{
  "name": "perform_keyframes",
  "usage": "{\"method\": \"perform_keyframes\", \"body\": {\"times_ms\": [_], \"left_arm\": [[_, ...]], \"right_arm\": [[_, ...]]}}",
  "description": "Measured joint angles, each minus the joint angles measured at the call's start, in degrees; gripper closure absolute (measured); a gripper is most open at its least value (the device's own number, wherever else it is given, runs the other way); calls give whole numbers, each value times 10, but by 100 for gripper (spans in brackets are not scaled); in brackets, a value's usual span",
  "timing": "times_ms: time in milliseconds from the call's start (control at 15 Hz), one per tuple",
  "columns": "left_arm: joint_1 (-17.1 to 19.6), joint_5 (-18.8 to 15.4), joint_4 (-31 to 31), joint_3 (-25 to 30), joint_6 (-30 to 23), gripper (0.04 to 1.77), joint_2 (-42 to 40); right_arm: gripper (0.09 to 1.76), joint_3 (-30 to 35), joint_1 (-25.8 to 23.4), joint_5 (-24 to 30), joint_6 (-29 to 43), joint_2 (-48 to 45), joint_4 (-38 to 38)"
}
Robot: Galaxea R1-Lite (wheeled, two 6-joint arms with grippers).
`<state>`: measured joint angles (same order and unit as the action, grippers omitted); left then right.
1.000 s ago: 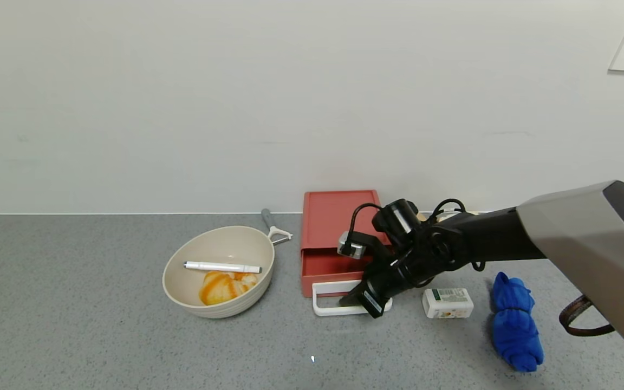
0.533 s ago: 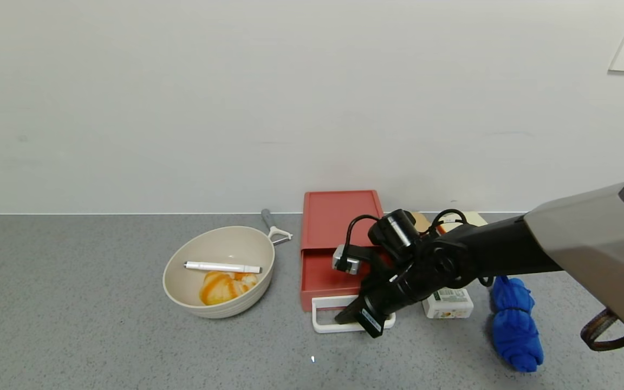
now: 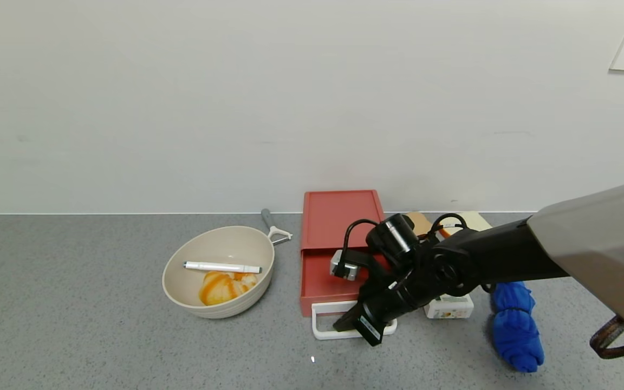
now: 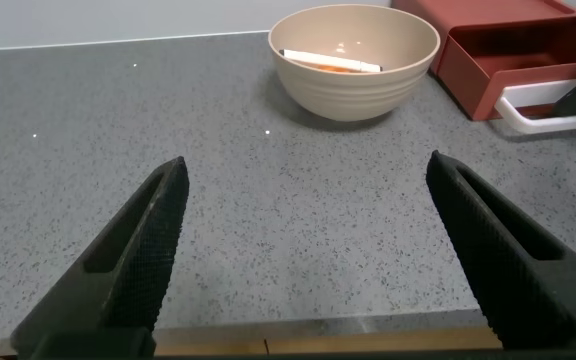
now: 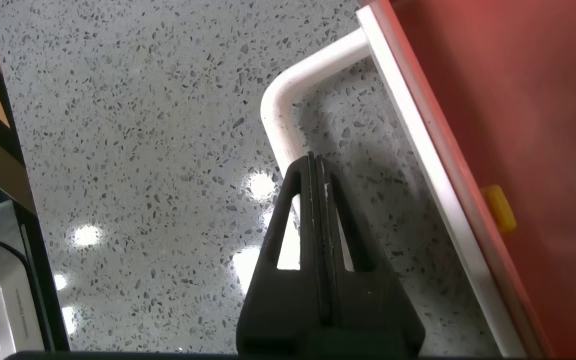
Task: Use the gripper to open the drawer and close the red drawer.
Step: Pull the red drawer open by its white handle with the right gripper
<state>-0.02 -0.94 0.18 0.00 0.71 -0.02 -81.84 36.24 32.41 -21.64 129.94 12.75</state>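
Note:
The coral-red drawer stands by the wall, its tray slid partly out towards the table's front. Its white loop handle sticks out over the counter. My right gripper is shut, fingers pressed together, and pokes down inside the loop against the handle's outer bar. In the right wrist view the shut fingers cross the handle beside the red drawer front. My left gripper is open and empty, well above the counter's front edge, far from the drawer.
A beige bowl with a white pen and an orange piece stands left of the drawer. A peeler lies behind it. A small white box and a blue cloth lie right of the drawer.
My right gripper has moved towards the table's front with the handle, and the red tray has slid farther out of its box.

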Motion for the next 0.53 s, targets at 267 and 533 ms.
{"method": "perform_keyframes", "body": {"times_ms": [267, 533], "left_arm": [[0, 0, 0, 0, 0, 9, 0], [0, 0, 0, 0, 0, 9, 0]], "right_arm": [[173, 7, 2, -1, 1, -1, -4], [173, 14, 1, -17, 30, 0, -54]]}}
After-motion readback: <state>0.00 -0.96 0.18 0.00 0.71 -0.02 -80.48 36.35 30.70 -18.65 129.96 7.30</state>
